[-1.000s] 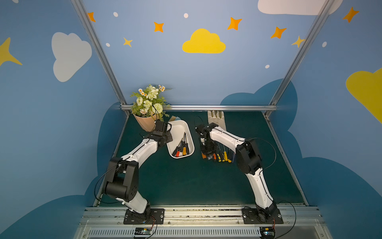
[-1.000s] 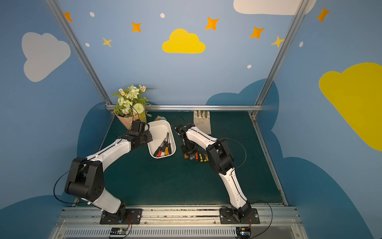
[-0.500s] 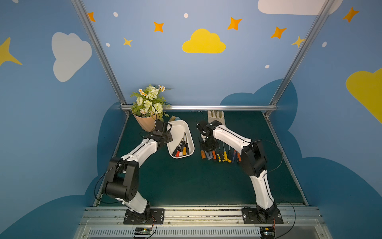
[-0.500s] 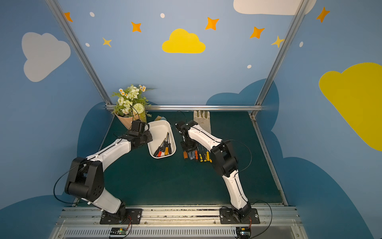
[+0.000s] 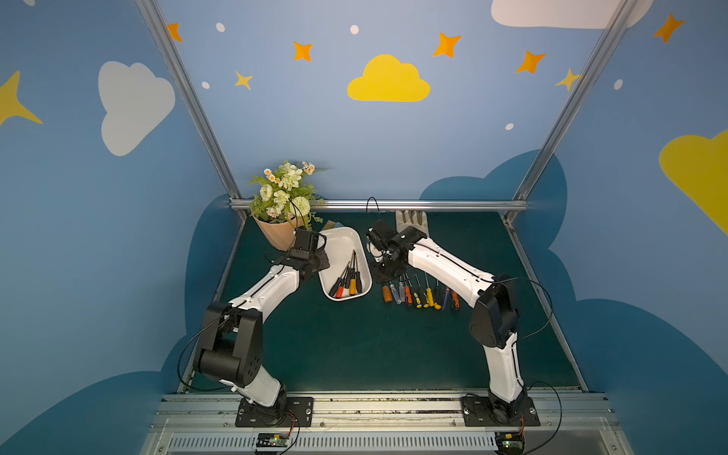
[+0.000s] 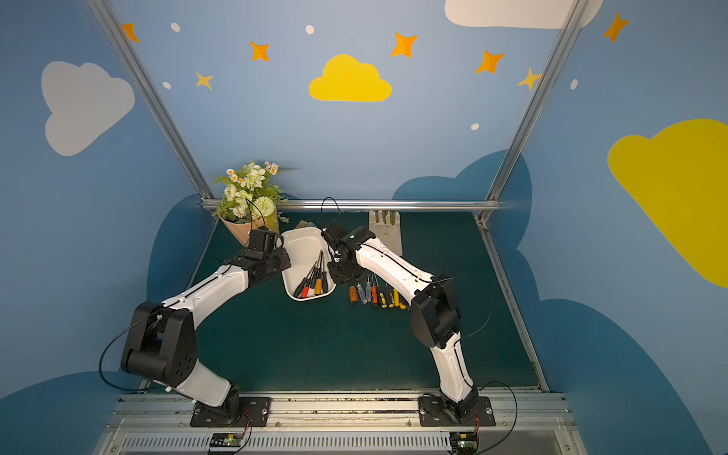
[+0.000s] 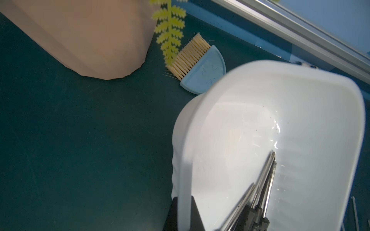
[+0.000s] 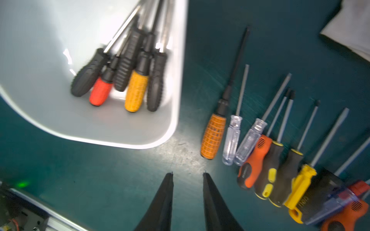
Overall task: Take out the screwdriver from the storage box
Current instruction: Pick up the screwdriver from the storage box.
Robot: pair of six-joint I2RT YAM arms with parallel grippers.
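Note:
The white storage box (image 5: pixel 342 245) (image 6: pixel 303 241) stands on the green mat, and my left gripper (image 7: pixel 185 213) is shut on its left wall. Several screwdrivers (image 5: pixel 348 278) (image 8: pixel 136 88) with black, red and yellow handles lie bunched inside it, shafts pointing to the back. In the right wrist view my right gripper (image 8: pixel 187 174) hangs open and empty above bare mat, between the box's near right corner (image 8: pixel 160 138) and a row of screwdrivers (image 8: pixel 260 158). In both top views the right wrist hides its fingertips.
Several screwdrivers (image 5: pixel 419 294) (image 6: pixel 374 294) lie side by side on the mat right of the box. A peach flower pot (image 5: pixel 273 233) stands behind the left arm, a small blue brush (image 7: pixel 202 74) behind the box, and a grey glove (image 5: pixel 411 219) at the back.
My right gripper has moved off the row of screwdrivers towards the box, its jaws a little wider. The right elbow has swung to the right. The left arm has not moved.

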